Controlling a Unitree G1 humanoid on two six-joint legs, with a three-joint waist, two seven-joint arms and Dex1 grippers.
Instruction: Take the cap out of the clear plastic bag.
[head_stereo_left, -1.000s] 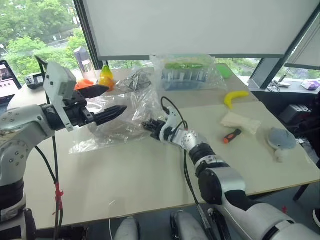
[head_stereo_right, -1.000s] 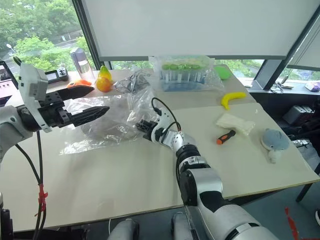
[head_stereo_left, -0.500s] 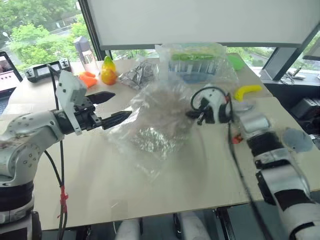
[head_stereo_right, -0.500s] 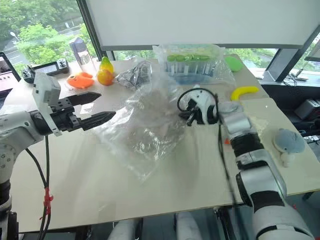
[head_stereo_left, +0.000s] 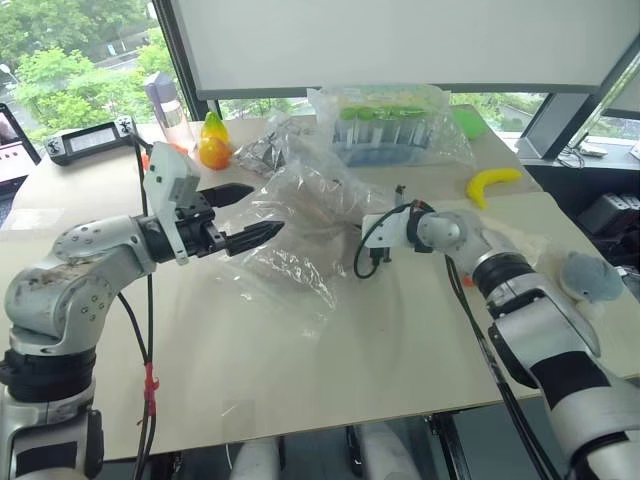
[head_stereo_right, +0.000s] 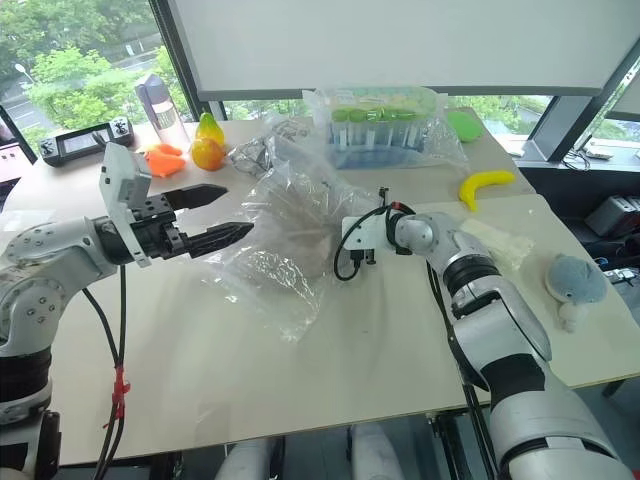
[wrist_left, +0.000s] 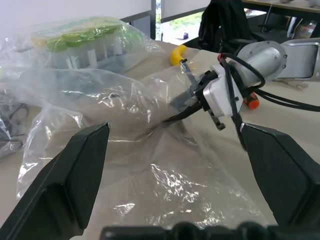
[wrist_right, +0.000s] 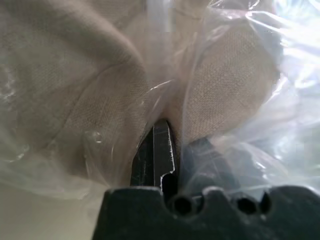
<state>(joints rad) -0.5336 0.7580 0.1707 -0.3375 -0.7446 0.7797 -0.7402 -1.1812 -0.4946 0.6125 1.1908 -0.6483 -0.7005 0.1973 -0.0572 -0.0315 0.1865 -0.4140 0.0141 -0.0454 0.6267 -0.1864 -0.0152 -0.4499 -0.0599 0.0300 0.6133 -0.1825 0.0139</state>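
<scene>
Right wrist view: pincer (wrist_right: 159, 131) pinching clear plastic bag (wrist_right: 165, 90).

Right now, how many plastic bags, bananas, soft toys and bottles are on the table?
Plastic bags: 3, namely the clear plastic bag with the cap inside, the bag of tubes and the bag of cables
Bananas: 1, the banana
Soft toys: 1, the soft toy
Bottles: 1, the bottle
Total: 6
</scene>
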